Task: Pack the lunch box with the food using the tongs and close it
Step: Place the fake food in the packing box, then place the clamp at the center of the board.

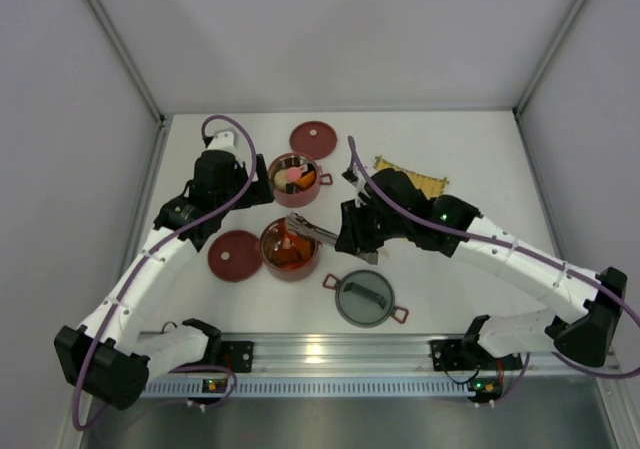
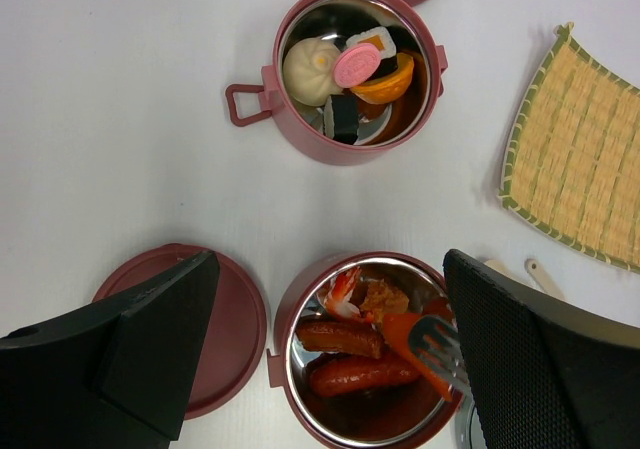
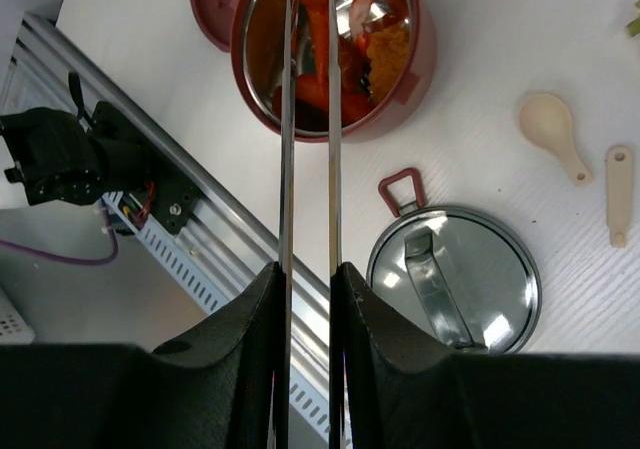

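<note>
Both fingers of the right claw are pressed against the tongs, squeezing the two thin arms until they run nearly parallel with a narrow gap between them. The tongs reach from the claw into the nearer bowl, where their forked tip lies against an orange piece. Whether the piece is actually clamped cannot be told.

Also in that bowl are two red-brown sausages, a shrimp and a crumbed orange-brown piece.

The left claw hangs above the worktop just beyond the nearer bowl, with its fingers spread wide and nothing between them.

Touching the nearer bowl's left side lies a flat red lid. On its near right, a little apart, the grey domed lid rests handle up.

Directly beyond the nearer bowl stands the farther bowl. It holds a white bun, a pink slice, an orange wedge and black-and-white sushi. Farther still from the nearer bowl is a second flat red lid.

Off to the nearer bowl's far right lies the yellow woven mat, and a cream spoon lies between the two.
</note>
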Tool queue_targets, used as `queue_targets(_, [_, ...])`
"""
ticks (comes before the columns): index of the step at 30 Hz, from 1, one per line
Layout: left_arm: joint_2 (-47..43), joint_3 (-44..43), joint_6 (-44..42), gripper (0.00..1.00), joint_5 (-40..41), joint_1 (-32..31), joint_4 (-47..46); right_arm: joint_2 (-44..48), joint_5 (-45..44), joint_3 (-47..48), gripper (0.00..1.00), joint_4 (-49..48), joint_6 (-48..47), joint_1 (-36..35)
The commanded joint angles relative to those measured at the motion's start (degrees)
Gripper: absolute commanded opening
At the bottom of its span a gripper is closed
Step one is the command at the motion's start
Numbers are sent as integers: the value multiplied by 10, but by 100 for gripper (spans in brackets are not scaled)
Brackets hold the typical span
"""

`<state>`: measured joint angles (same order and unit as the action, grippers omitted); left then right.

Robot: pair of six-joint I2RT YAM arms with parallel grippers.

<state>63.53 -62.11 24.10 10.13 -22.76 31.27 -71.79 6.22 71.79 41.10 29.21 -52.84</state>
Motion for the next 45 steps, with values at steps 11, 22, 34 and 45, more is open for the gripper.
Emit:
queue_targets(11, [-3,5,-2,99,9,-1,-10,-27,-31,36,29,-30,9,-45])
queue_targets(22, [-3,4,-1,99,11,-1,-9,-27,-31,41,39,-29,7,-47])
queue_targets(34, [-3,5,-1,99,12,-1,-9,-23,-96,70,39,-4,0,-44])
queue_targets(45, [-4,2,-2,99,8,-1,-9,80,-132,-15,39,2,-8,186])
